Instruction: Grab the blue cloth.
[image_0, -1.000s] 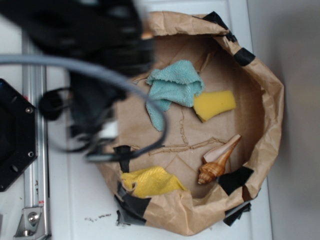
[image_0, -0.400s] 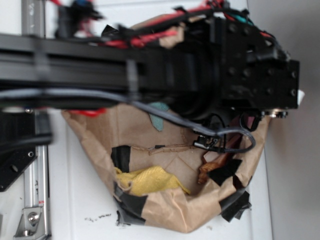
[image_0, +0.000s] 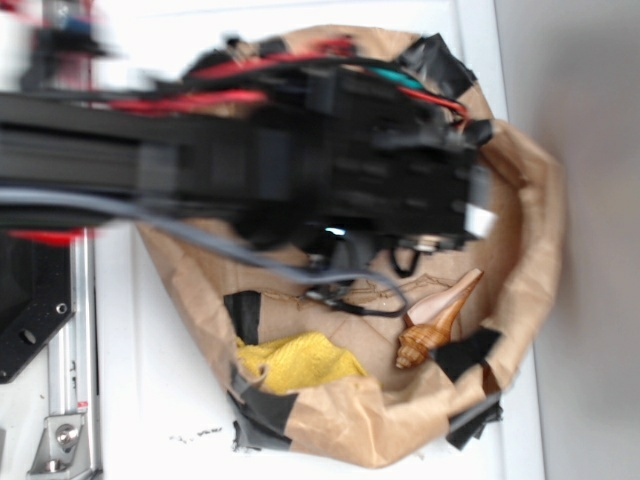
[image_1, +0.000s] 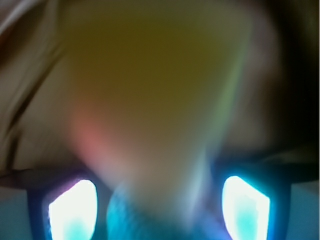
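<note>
The white desk (image_0: 160, 400) is carrying a crumpled brown paper bag (image_0: 520, 260) that is lying opened out like a shallow basin, its rim patched with strips of black tape (image_0: 465, 352). The robot arm (image_0: 250, 170), black and blurred with red, grey and teal cables running along it, is stretching in from the left across the upper half of the bag and is covering most of the bag's floor in the exterior view. A metal rail (image_0: 75, 350) is running along the left edge of the desk. A yellow cloth (image_0: 295, 362) is lying bunched against the bag's lower left wall, just beside a piece of tape. A brown striped conch shell (image_0: 435, 320) is lying tilted near the lower right wall, well apart from the yellow cloth. The blue cloth (image_1: 135, 220) is hidden under the arm in the exterior view; in the heavily blurred wrist view a teal patch is showing at the bottom centre, between two glowing bright shapes. The gripper itself is not discernible, so whether the jaws are open or closed cannot be told.
</note>
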